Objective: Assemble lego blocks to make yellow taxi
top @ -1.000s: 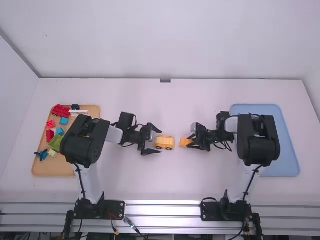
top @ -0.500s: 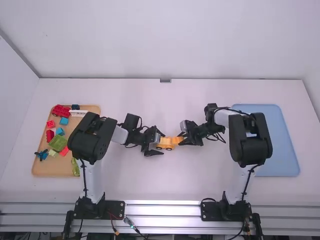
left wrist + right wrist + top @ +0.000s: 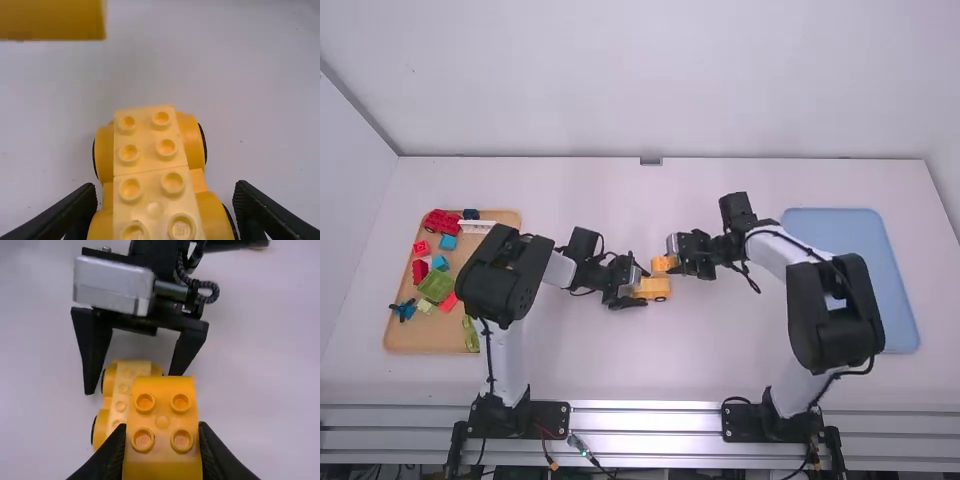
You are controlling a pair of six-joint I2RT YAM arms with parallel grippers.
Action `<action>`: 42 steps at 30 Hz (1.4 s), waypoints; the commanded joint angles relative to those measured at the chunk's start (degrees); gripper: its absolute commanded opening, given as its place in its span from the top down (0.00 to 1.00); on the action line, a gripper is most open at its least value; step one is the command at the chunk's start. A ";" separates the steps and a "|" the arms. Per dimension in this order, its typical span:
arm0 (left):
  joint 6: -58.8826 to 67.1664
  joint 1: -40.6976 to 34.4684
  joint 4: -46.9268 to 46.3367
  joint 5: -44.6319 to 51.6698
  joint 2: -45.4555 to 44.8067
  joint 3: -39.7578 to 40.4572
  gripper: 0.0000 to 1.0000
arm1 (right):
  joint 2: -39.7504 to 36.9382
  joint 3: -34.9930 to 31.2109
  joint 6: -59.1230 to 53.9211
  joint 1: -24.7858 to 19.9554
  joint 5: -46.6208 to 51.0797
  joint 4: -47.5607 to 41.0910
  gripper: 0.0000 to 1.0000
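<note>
Yellow toy car [image 3: 150,155], mid-table, slightly left of centre; four wheels edged in black, two rows of paler studs along its top. Separate orange-yellow block [image 3: 162,422], four studs, just off the car's far side. Left gripper [image 3: 642,286] stands spread wide, one finger to each side of the car; contact with the wheels, cannot tell. Right gripper [image 3: 674,264] clamps the block between both fingers. Around: wooden tray [image 3: 398,342] at left, with red toy car [image 3: 441,221], green block [image 3: 436,286], white piece [image 3: 477,226] and assorted small pieces; blue tray [image 3: 895,335] at right, partly behind the right arm. In the way: left gripper's fingers, straddling the car close by the block.
</note>
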 commanded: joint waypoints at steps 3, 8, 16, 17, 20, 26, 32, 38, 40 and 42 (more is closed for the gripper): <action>-0.15 -0.33 0.20 0.68 0.39 -0.04 0.20 | -0.87 -7.37 10.69 1.18 0.04 9.44 0.88; -0.20 -0.31 2.34 0.35 0.83 -0.87 0.23 | -0.87 -11.19 12.41 2.25 -0.50 15.45 0.92; -6.01 -1.01 6.95 0.52 4.70 0.15 0.25 | -0.87 -11.37 12.15 2.45 -0.50 15.43 0.92; -6.80 -1.14 7.56 0.87 5.25 0.33 0.28 | -0.87 -11.37 12.48 2.45 -0.50 15.47 0.92; -6.62 -0.81 8.11 0.72 5.31 0.20 0.41 | -0.87 -11.41 12.41 2.43 -0.52 15.43 0.93; -6.64 -1.07 9.03 0.79 5.31 0.13 0.60 | 0.07 -11.43 12.48 2.43 -0.50 16.35 0.93; -6.73 -1.05 9.07 0.72 5.31 0.46 0.60 | 4.00 -11.39 13.94 2.43 -3.89 20.24 0.90; -6.75 -1.05 9.18 0.87 5.31 0.81 0.62 | 4.96 -11.41 14.36 2.45 -3.56 21.18 0.89; -6.75 -1.05 9.20 0.68 5.31 0.79 0.62 | 4.96 -11.41 14.40 2.73 -3.54 21.49 0.91; -6.80 -1.07 9.05 0.72 5.31 0.81 0.62 | 5.14 -11.41 14.40 3.39 -3.56 21.88 0.91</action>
